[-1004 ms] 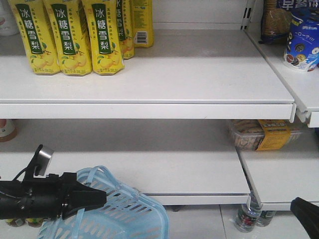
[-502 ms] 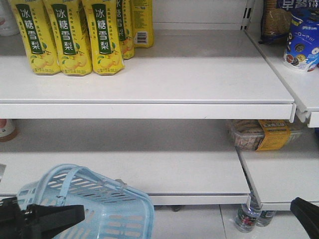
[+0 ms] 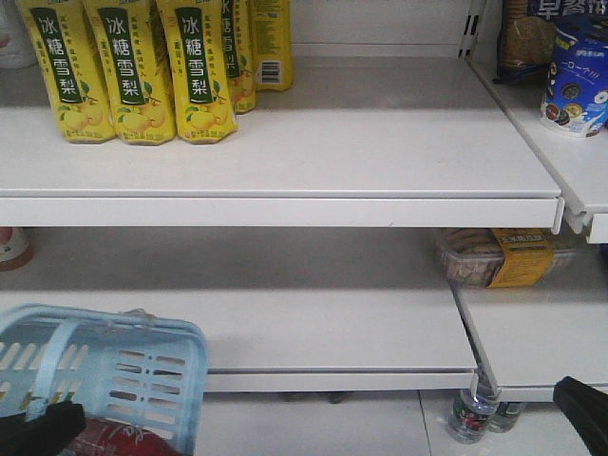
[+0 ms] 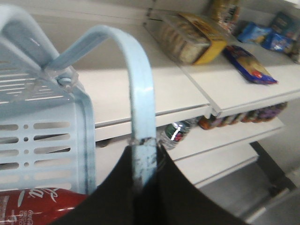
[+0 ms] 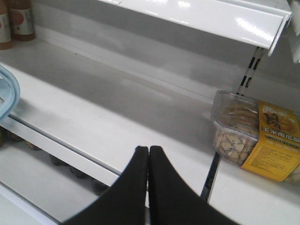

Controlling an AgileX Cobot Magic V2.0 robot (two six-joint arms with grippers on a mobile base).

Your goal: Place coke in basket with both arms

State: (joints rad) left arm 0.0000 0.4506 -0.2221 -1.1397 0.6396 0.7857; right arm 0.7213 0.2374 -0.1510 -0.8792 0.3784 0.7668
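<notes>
While I've got the feeds up: the left gripper (image 4: 143, 154) is clamped on one of the thin loop handles of the basket (image 3: 142, 366), and the wrist cam shows that pale blue handle pinched right between the black fingers. On the front cam the basket hangs at the bottom left, in front of the front edge of the lower shelf (image 3: 332, 323), with only a bit of the black gripper showing under it. The coke (image 4: 40, 206) is inside the basket, down at the bottom; I can see its red label with white script in front of the slotted side, and a sliver of red on the front cam too. My right gripper (image 5: 148, 154) holds nothing, fingers pressed together tip to tip, out over the front edge of the lower shelf, with a tub of biscuits (image 5: 253, 136) off to its right. Yellow pear-drink bottles (image 3: 128, 66) stand at the back left of the upper shelf.
</notes>
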